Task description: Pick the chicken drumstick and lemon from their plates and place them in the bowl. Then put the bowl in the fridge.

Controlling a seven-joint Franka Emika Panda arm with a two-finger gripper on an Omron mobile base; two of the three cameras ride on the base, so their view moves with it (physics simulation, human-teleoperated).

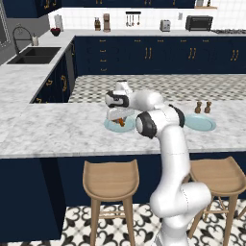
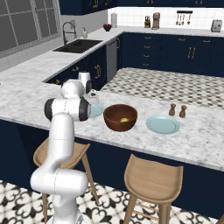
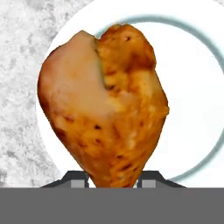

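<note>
Drumstick: we see the chicken drumstick [image 3: 105, 105] close up in the hand view, orange-brown and glossy, speckled with dark roasted spots, with a paler tan patch on its upper left; it is plump at the top and narrows toward the bottom.
Drumstick place: it lies over its plate [image 3: 192, 109], a flat round plate with a pale centre and a blue-green ring near the rim; in the left base view we make out an orange bit [image 1: 121, 121] on the same plate [image 1: 111, 127], under the hand.
Gripper: the gripper [image 3: 113, 178] has its two dark finger tips [image 3: 75, 179] on either side of the narrow end, right against it; we cannot tell whether they already clamp it.
Lemon: the lemon [image 2: 124, 119] is a small yellow shape at the bottom of the bowl [image 2: 120, 117].
Bowl: deep, round, thick-walled, reddish-brown wood, standing on the counter [image 2: 39, 94] between the two plates.
Second plate: flat, pale blue-green [image 2: 162, 124], just right of the bowl in the right base view.
Shakers: two small brown shakers [image 2: 177, 110] stand just behind that plate.
Counter surface: grey-white marble, veined.
Stools: two light wooden stools [image 1: 110, 180] with curved seats stand at the counter.
Writing: we can read none.
</note>
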